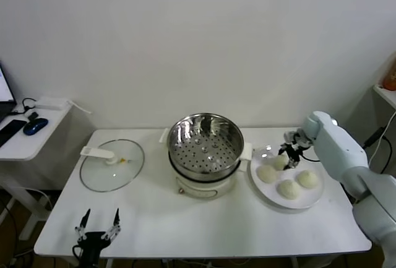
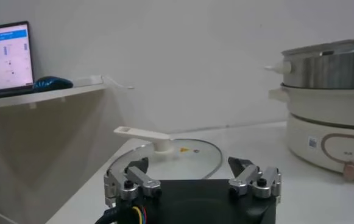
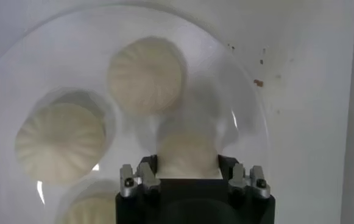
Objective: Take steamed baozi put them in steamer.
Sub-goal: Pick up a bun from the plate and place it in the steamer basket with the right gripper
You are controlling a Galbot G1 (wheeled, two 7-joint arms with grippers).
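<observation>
Four baozi sit on the white plate, right of the steamer: one at the plate's far edge under the right gripper, three more nearer the robot. One steamer, one glass lid, one plate, two grippers in all.

Right gripper is down on the far baozi, fingers closed in against its sides, so it's clamped on that bun w/ the bun touching the plate as far as can be seen. Head view shows that bun only partly, gripper covers part of it. Right wrist view cuts off the bun nearest the cam at the frame edge; the gripper body hides the lower part of the held one.

Steamer is upright, mouth up, perforated floor visible, nothing inside. It sits on the cream pot base at table centre. Round, so no real long axis; a small white handle sticks out at its far-left side.

Lid lies flat on the table, left of the steamer, apart from it, its white handle pointing left.

Left gripper is parked at the table's near-left edge, fingers spread apart, holding nothing. Left wrist view has the steamer cut off at the frame side.
</observation>
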